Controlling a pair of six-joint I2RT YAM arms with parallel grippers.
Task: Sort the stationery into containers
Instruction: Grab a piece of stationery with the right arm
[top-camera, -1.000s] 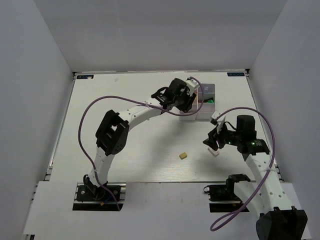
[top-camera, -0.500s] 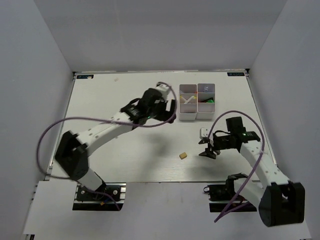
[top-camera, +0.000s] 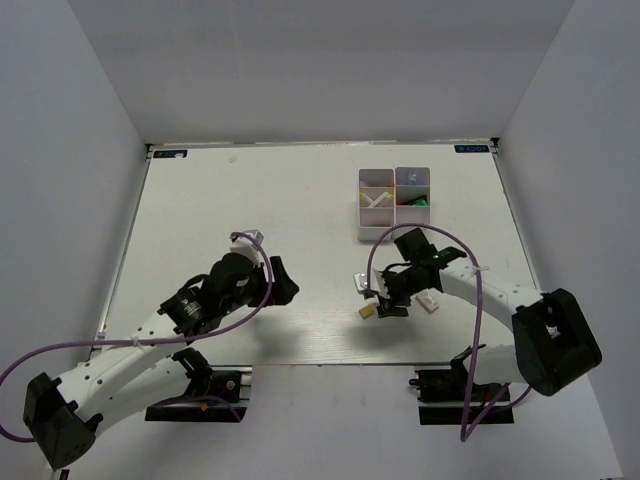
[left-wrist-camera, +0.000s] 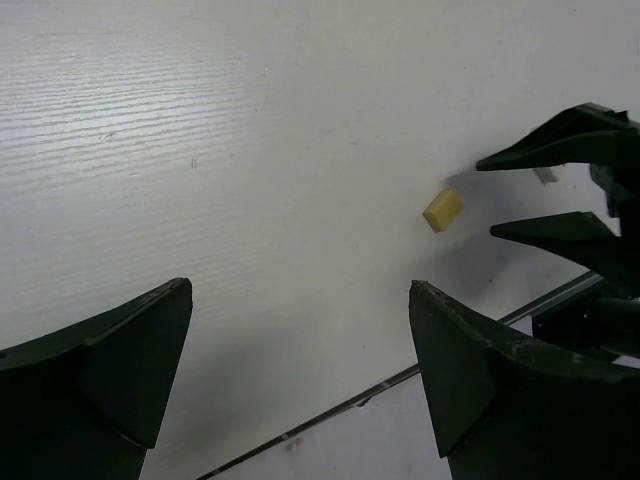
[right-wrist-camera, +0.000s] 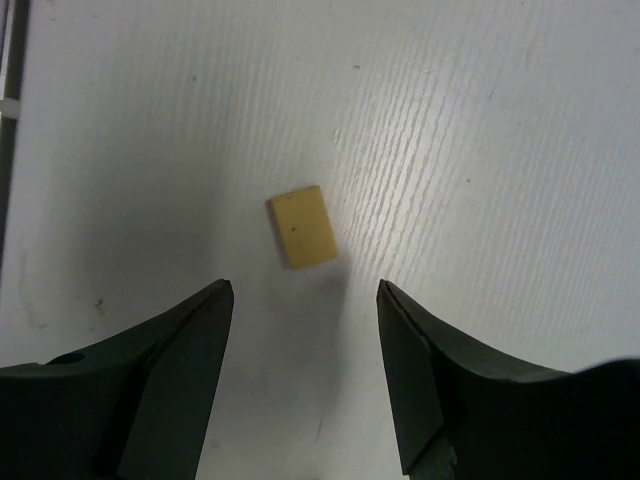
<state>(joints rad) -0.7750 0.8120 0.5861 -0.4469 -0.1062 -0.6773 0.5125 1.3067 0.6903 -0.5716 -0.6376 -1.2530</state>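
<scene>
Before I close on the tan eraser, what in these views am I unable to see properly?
- Top view: contents of the white box are too small to name.
- Top view: the white eraser lies partly under the right arm.
- Left wrist view: the right gripper hides most of that eraser.

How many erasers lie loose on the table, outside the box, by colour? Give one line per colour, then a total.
Tan eraser: 1
White eraser: 1
Total: 2
</scene>
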